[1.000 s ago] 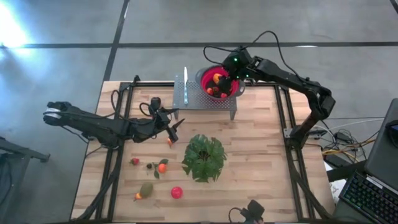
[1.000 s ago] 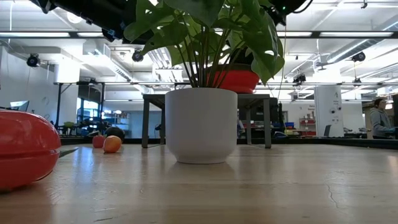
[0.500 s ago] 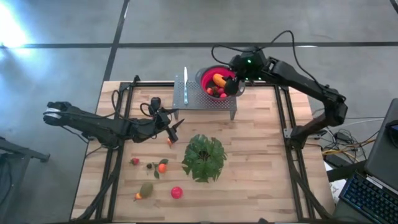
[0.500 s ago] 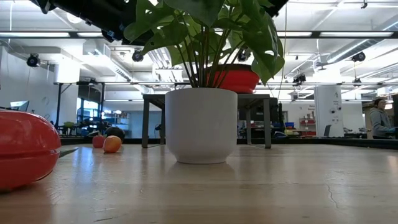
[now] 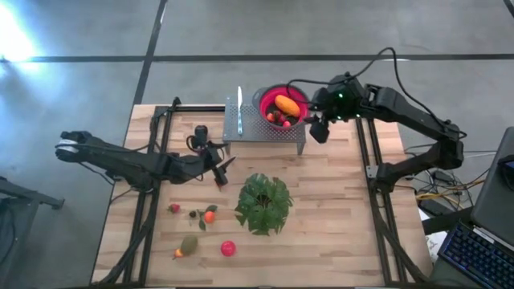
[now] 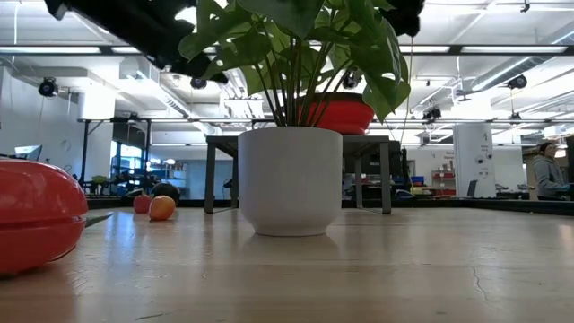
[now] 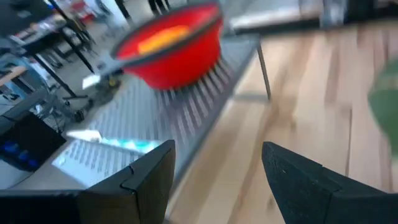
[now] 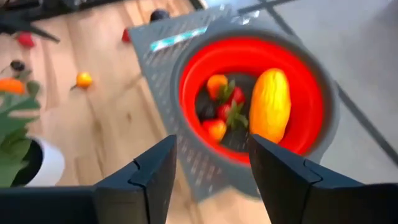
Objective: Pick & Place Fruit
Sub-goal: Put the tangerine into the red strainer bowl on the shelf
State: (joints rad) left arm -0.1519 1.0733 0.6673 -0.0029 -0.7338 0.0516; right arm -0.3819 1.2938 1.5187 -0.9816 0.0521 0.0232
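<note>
Red colander bowl [image 5: 280, 107]: stands on the grey perforated rack [image 5: 259, 122] at the far edge of the wooden counter [image 5: 337, 209]. Contents: one yellow-orange oblong fruit [image 8: 272, 104], several small red and orange pieces [image 8: 224, 106], one dark piece, all lying at the bottom.

White pot with green plant [image 5: 263, 203]: mid-counter, upright, holds only the plant.

Loose fruit on the counter: small orange piece [image 5: 218, 183] just beside the left end effector; red piece [image 5: 174, 209]; orange piece with leaves [image 5: 209, 215]; olive-green piece [image 5: 189, 244]; red round fruit [image 5: 229, 248], all near the counter's left front.

Left end effector [image 5: 222, 168]: well above the counter between rack and plant, fingers spread, nothing between them.

Right end effector [image 5: 318, 131]: beside the bowl's right rim, over the counter; fingers apart, empty.

Change from earlier frames: the right end effector, formerly directly over the bowl's contents, has withdrawn rightward clear of the rim, uncovering the oblong fruit. The left end effector has shifted slightly toward the orange piece. Loose fruit unmoved.
</note>
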